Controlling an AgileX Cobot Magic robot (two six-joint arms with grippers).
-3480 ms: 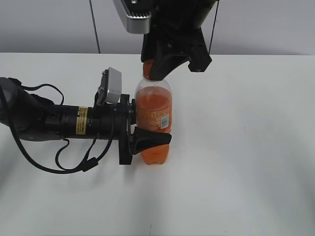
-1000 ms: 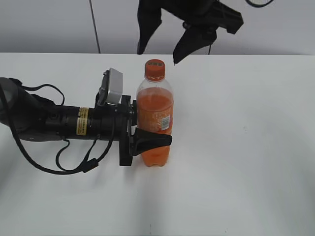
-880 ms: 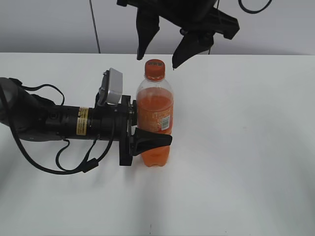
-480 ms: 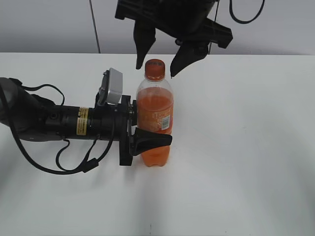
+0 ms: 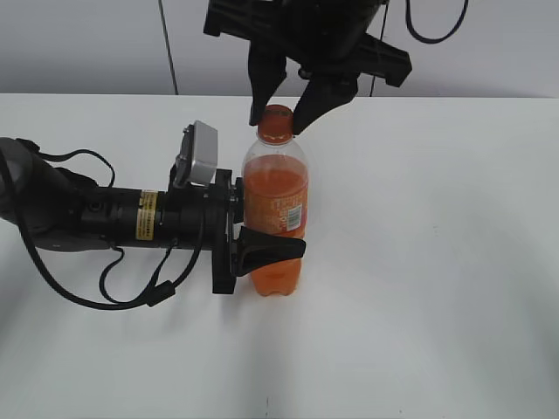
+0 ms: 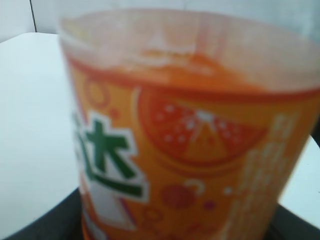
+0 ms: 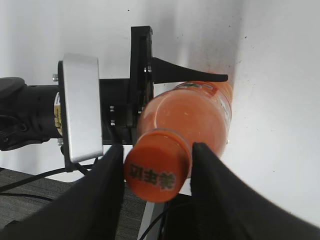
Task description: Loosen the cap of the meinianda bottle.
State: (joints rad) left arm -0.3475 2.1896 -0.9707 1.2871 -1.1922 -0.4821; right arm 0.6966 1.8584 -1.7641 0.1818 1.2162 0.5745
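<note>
The meinianda bottle (image 5: 274, 205) stands upright on the white table (image 5: 437, 262), full of orange drink. My left gripper (image 5: 266, 237) reaches in from the left and is shut on its lower body; one black finger (image 5: 272, 247) crosses the front. In the left wrist view the bottle's orange label (image 6: 190, 150) fills the frame. My right gripper (image 5: 278, 120) hangs from above, its fingertips pressed on both sides of the orange cap (image 5: 276, 122). In the right wrist view the cap (image 7: 157, 172) sits between the two black fingers (image 7: 102, 190), above the bottle (image 7: 195, 110).
The left arm (image 5: 96, 214) lies along the table with loose black cables (image 5: 131, 292) beside it. A silver camera box (image 5: 196, 153) sits on its wrist near the bottle's shoulder. A grey wall (image 5: 87, 44) stands behind the table.
My right gripper had opened wide around the cap. It has since turned and closed in until its fingertips meet the cap. The bottle and left arm have not moved.
</note>
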